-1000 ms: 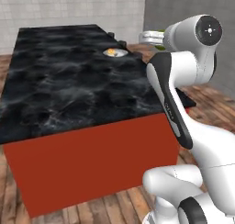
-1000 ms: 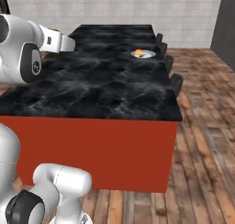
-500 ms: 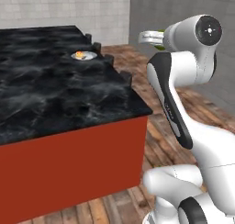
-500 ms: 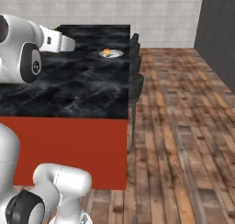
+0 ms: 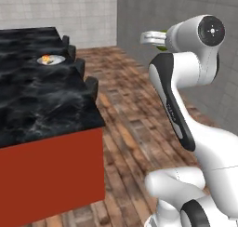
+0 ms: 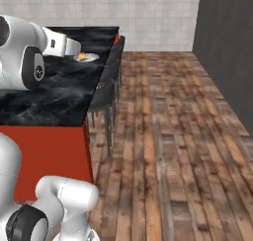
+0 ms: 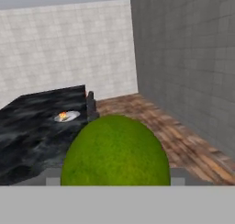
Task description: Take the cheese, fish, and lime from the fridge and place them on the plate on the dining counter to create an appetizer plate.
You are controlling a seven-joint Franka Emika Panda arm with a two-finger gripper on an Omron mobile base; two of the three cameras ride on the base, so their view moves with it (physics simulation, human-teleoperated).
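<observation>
A round green lime (image 7: 114, 149) sits close up in the hand view between the jaws of my gripper (image 7: 114, 175), which is shut on it. A sliver of the lime (image 5: 162, 48) shows under the raised gripper (image 5: 154, 41), to the right of the dining counter (image 5: 42, 100). The light-grey plate (image 5: 51, 59) lies far back on the counter, with the orange cheese (image 5: 46, 59) on it. The plate (image 6: 87, 58) (image 7: 67, 116) is far ahead of the gripper (image 6: 76, 48). I cannot make out the fish. The fridge is out of view.
Black stools (image 5: 78, 67) (image 6: 105, 89) line the counter's right side. A wide wooden floor (image 6: 168, 136) stretches to the right. A dark grey wall (image 6: 225, 47) and a white tiled wall (image 6: 148, 13) close the room.
The whole picture has shifted: the base has moved sideways to the right, so the counter slid left and more floor and grey wall show. The arm holds the same pose with the lime.
</observation>
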